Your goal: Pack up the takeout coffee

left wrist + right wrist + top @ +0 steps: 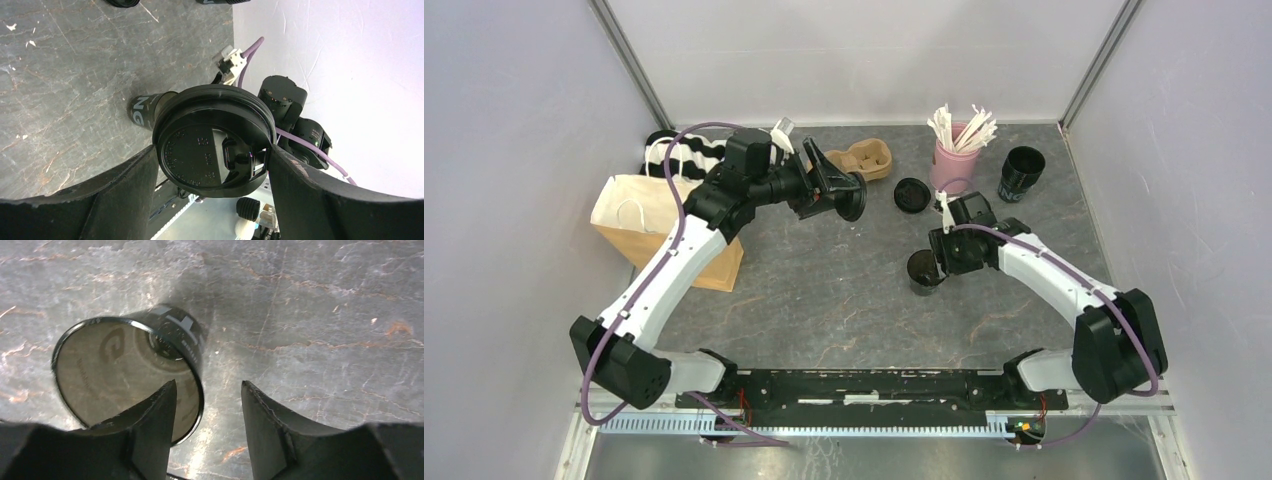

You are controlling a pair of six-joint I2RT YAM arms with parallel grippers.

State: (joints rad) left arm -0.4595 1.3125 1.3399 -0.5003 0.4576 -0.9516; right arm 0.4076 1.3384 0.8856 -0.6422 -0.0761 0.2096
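Your left fingers (100, 200) clamp a black lid (215, 142) by its edges, near the middle. Your right fingers (150, 430) stand apart, straddling the open cup (125, 365) rim mid-bench (824, 290) — a skewed pinch could tip it.

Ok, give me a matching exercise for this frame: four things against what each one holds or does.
Things:
1. left gripper
2. right gripper
3. pink cup
4. tray

States:
a. holds white sticks
b. straddles the rim of a cup
c. grips a lid
d. empty

Pairs: 1-c, 2-b, 3-a, 4-d
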